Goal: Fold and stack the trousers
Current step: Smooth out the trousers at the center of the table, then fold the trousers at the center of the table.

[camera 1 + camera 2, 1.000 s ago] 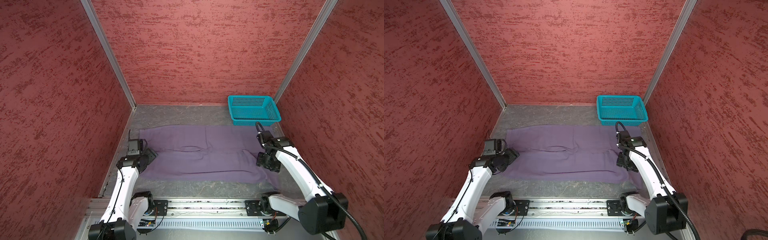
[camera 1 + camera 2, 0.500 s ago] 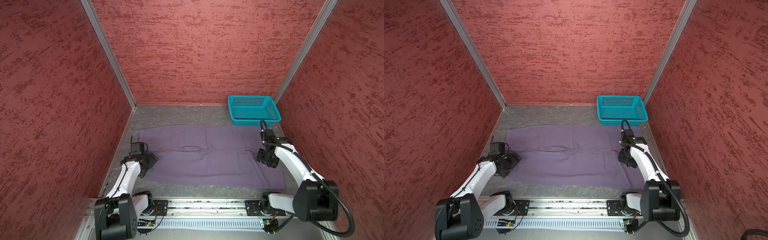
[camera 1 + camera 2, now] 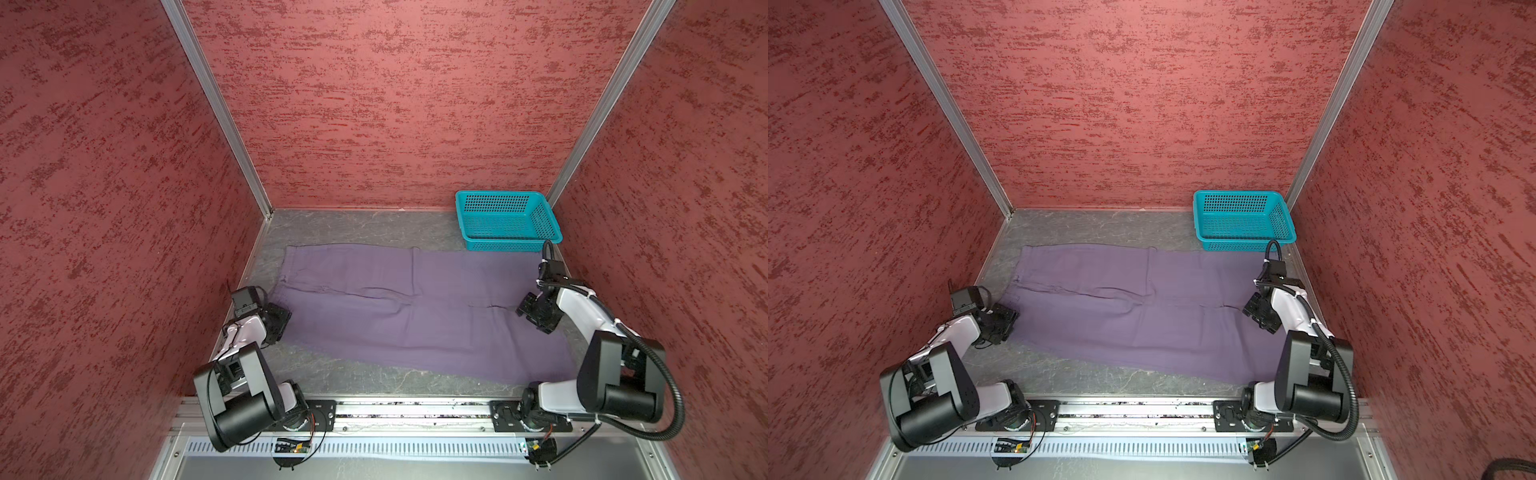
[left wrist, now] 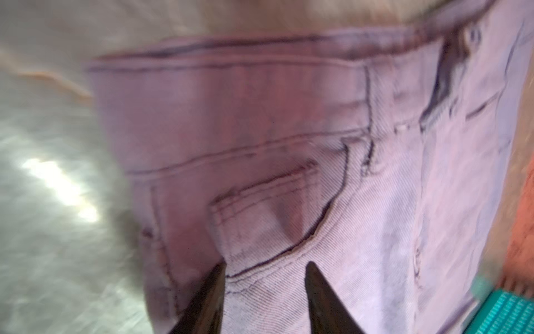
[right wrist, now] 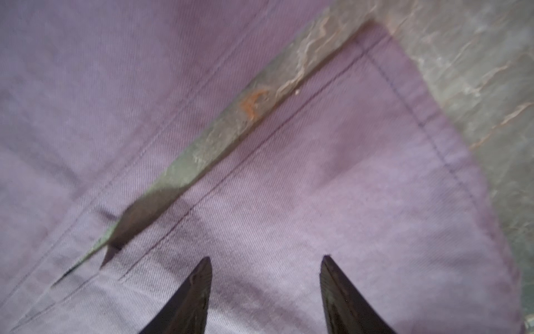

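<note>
While the tabletop (image 3: 353, 224) carries the trousers (image 3: 415, 316) spread flat, waist toward the left arm and leg ends just beside the basket (image 3: 505, 220), I'd say no fold exists yet and this is the grab step. The left hand (image 4: 265, 264) hovers at the waist pocket, fingers apart, nothing visibly pinched. The right hand (image 5: 265, 257) is spread over a leg hem. Next, both need to pinch cloth and lift together.

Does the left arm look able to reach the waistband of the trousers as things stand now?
Probably yes. The left gripper hangs right over the trousers by the pocket, jaws parted; the waistband lies flat and uncovered just beyond.
</note>
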Motion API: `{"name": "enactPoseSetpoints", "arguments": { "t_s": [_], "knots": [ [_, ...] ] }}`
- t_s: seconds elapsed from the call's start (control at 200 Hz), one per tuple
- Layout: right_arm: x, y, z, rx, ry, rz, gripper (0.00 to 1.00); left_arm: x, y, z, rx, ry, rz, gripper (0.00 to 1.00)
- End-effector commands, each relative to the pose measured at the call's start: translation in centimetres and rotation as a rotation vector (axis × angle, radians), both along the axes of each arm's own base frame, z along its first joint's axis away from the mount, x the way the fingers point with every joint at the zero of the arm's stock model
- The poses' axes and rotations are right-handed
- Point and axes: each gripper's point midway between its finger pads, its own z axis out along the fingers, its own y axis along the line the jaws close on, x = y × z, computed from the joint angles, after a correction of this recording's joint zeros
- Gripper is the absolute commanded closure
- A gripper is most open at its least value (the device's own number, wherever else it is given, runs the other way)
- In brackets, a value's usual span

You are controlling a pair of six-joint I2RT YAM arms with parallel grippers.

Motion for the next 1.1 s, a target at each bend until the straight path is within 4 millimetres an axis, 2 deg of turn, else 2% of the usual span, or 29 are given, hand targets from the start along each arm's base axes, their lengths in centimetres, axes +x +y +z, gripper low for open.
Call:
{"name": "enactPoseSetpoints", "arguments": {
  "t_s": [0.0, 0.13, 0.22, 0.23, 0.311, 0.381, 0.431, 0.481, 0.586, 0.686, 0.807, 0.902, 0.927, 0.997, 1.047, 1.092],
  "knots": [
    [1.1, -1.5, 0.6, -0.013, -0.044, -0.044, 0.33, -3.4, 0.9, -0.9, 0.042, 0.093, 0.08, 0.72],
    [0.6, -2.5, -0.4, -0.022, -0.012, -0.062, 0.32, -4.0, 1.6, 0.3, 0.071, 0.082, 0.114, 0.92],
    [0.7, -3.1, -1.0, -0.026, -0.019, -0.075, 0.32, -4.6, 2.3, 0.2, 0.063, 0.091, 0.157, 0.99],
    [0.6, -3.1, -1.5, -0.02, -0.003, -0.076, 0.33, -4.6, 2.4, 0.2, 0.062, 0.09, 0.164, 1.0],
    [0.7, -3.7, -2.8, -0.008, 0.016, -0.089, 0.38, -5.3, 3.4, 0.7, 0.053, 0.077, 0.227, 1.0],
    [0.9, -4.0, -3.7, 0.016, 0.013, -0.103, 0.47, -5.4, 4.2, 1.2, 0.03, 0.044, 0.274, 1.0],
    [1.3, -3.8, -4.2, 0.039, 0.002, -0.101, 0.59, -5.6, 4.8, 1.4, 0.017, 0.021, 0.308, 1.0],
    [1.6, -3.6, -4.6, 0.058, -0.001, -0.1, 0.66, -5.7, 5.3, 1.9, 0.004, -0.007, 0.339, 1.0],
    [2.2, -3.4, -5.1, 0.076, -0.016, -0.09, 1.0, -6.3, 6.5, 2.8, 0.002, -0.054, 0.403, 1.0],
    [2.5, -4.4, -5.4, 0.041, 0.003, -0.108, 1.0, -6.3, 6.7, 3.0, -0.011, -0.081, 0.42, 1.0],
    [3.3, -7.3, -4.5, 0.012, -0.046, -0.182, 1.0, -5.6, 5.8, 3.2, -0.04, -0.116, 0.376, 1.0],
    [4.4, -8.3, -3.1, 0.015, -0.091, -0.211, 1.0, -5.3, 5.1, 3.5, -0.038, -0.125, 0.346, 0.83],
    [4.6, -8.2, -2.6, 0.022, -0.109, -0.214, 0.93, -5.3, 4.9, 3.5, -0.041, -0.131, 0.341, 0.78],
    [4.7, -7.9, -0.9, 0.026, -0.162, -0.234, 0.6, -5.0, 4.4, 3.4, -0.052, -0.141, 0.324, 0.58],
    [4.2, -8.0, 0.6, 0.0, -0.196, -0.254, 0.44, -4.8, 4.0, 3.3, -0.059, -0.146, 0.31, 0.5],
    [3.6, -8.1, 2.0, -0.029, -0.221, -0.269, 0.36, -4.6, 3.6, 3.1, -0.067, -0.149, 0.299, 0.44]
  ]
}}
